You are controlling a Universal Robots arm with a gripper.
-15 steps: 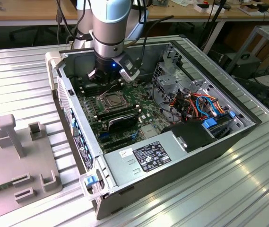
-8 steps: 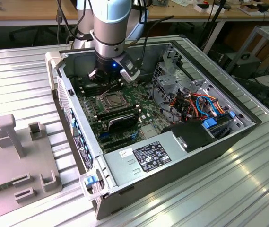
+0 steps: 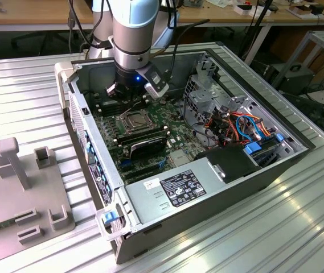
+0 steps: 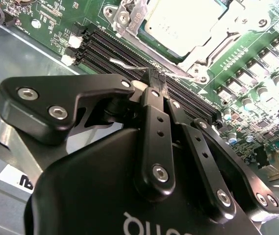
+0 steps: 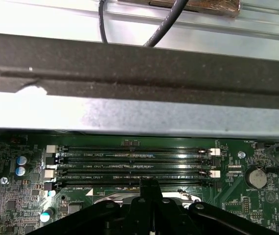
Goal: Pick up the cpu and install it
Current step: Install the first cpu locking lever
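The cpu (image 4: 184, 20), a flat silver-grey square, lies in the socket on the green motherboard, with the socket's metal frame (image 4: 129, 14) around its edges. My gripper (image 4: 156, 79) hangs just beside the socket, over the black memory slots (image 4: 129, 54), its two black fingers pressed together and shut. A thin metal lever rod (image 4: 124, 63) runs along the slots right up to the fingertips; whether it is pinched I cannot tell. In the exterior view the gripper (image 3: 134, 95) stands low inside the open computer case, just behind the socket (image 3: 133, 120). In the first wrist view the fingertips (image 5: 149, 184) sit at the nearest memory slot.
The case wall (image 5: 129, 73) rises close behind the gripper. A black card (image 3: 144, 143), the power supply (image 3: 179, 190), a drive cage (image 3: 204, 99) and coloured cables (image 3: 247, 128) crowd the case. A grey fixture plate (image 3: 19, 187) lies on the ribbed table at the exterior view's left.
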